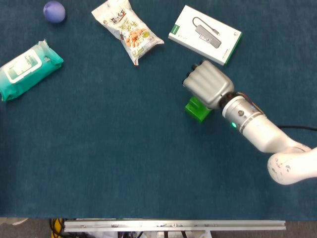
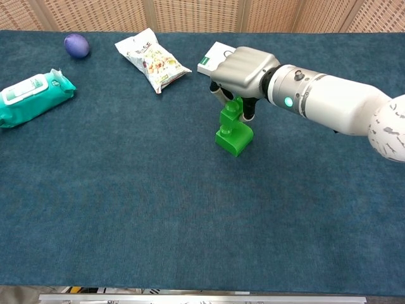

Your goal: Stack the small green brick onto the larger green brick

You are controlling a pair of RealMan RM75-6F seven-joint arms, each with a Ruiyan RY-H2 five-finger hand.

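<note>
From the head view, the right hand (image 1: 208, 84) hangs over the larger green brick (image 1: 197, 110), hiding most of it; its grip cannot be told here. A white box (image 1: 205, 34) lies just beyond the brick.

In the chest view, the right hand (image 2: 243, 76) pinches the small green brick (image 2: 231, 113), which is held just above the larger green brick (image 2: 235, 139) on the bench (image 2: 126, 202).
</note>
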